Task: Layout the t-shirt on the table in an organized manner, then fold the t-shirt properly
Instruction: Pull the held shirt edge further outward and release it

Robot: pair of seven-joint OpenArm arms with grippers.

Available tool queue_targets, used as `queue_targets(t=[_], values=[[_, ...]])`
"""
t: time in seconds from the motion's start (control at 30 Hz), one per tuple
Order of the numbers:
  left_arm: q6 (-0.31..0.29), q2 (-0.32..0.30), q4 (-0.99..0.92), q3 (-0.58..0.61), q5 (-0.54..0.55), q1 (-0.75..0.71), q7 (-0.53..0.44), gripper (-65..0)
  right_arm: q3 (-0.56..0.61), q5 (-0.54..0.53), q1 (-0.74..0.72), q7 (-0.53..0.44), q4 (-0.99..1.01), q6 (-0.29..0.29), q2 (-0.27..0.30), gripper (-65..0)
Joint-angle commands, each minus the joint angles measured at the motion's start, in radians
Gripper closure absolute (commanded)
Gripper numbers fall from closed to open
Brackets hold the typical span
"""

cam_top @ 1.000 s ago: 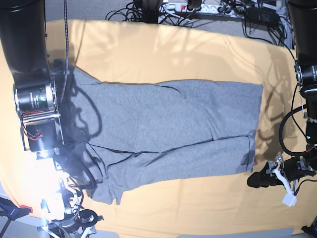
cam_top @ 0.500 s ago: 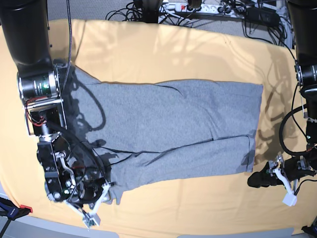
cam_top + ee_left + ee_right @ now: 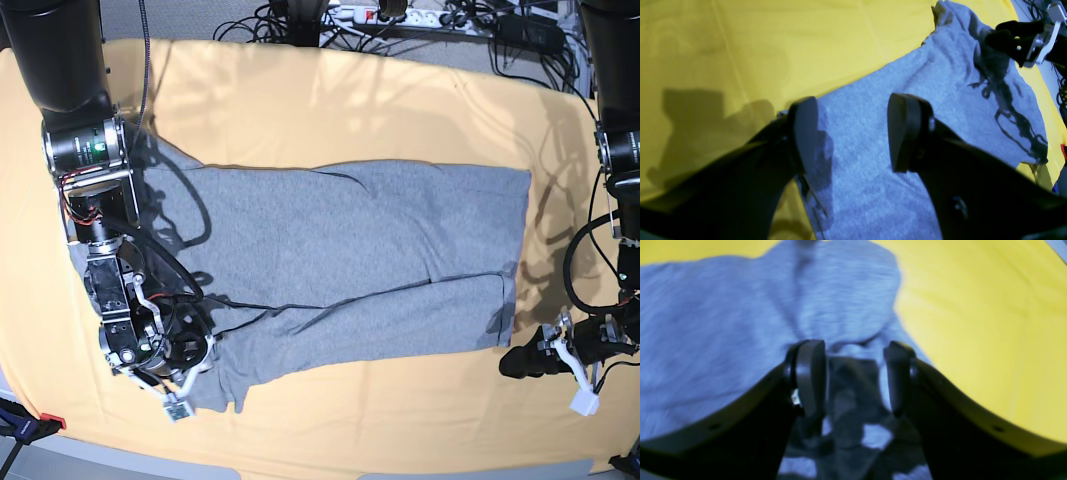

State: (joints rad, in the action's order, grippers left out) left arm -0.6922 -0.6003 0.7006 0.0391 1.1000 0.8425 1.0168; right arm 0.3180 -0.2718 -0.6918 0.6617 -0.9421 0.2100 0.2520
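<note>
Both jaws of the left gripper (image 3: 853,133) stand apart with nothing between them, hovering over a corner of the t-shirt (image 3: 340,270). Those of the right gripper (image 3: 853,376) are also parted, gripping nothing, with a rumpled fold of grey cloth just below and between them. Plain heather-grey and folded lengthwise into a long band, the shirt lies flat on the table (image 3: 350,100), a thin dark seam running along it, one sleeve bunched under the right jaws.
</note>
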Motion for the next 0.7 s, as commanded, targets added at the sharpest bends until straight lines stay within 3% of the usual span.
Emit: queue_targets(t=[0.0,0.13,0.27,0.53,0.67], values=[[-0.006,-0.014,0.017,-0.008,0.026,0.035,-0.022,-34.7,-0.005,-0.005,-0.039,-0.023,-0.015,0.000,0.006,-26.9],[-0.006,-0.015,0.017,-0.008,0.026,0.035,-0.022,-34.7,-0.005,-0.018,-0.033,-0.045,-0.015,-0.013,0.005,-11.8],[-0.006,-0.015,0.017,-0.008,0.026,0.034,-0.022,-34.7,-0.005,0.038,-0.031,-0.068,-0.015,-0.105,0.006,-0.8],[-0.006,-0.015,0.017,-0.008,0.026,0.033,-0.022,-34.7,-0.006,0.098,-0.070,-0.208,-0.015,-0.124,0.006,0.0],[-0.006,-0.015,0.017,-0.008,0.026,0.033,-0.022,-34.7,-0.006,0.138,-0.123,-0.238,-0.015,-0.186,0.006,0.0]])
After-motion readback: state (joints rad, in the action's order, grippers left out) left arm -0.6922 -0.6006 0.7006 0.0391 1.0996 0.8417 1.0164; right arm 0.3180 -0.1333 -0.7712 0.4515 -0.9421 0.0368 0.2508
